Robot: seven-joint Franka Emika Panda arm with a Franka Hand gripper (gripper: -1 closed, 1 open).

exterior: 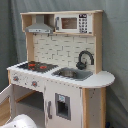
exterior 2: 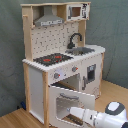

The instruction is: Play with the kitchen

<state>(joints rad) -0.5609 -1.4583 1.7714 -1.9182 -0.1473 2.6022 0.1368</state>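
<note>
My gripper (exterior 2: pixel 75 111) is at the open oven door (exterior 2: pixel 64 102) of the kitchen (exterior 2: pixel 60 60), fingers hidden so I cannot tell their state; next, I'd judge, swinging it.

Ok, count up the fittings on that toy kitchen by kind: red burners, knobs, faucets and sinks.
Red burners: 2
Knobs: 2
Faucet: 1
Sink: 1
Total: 6
</note>
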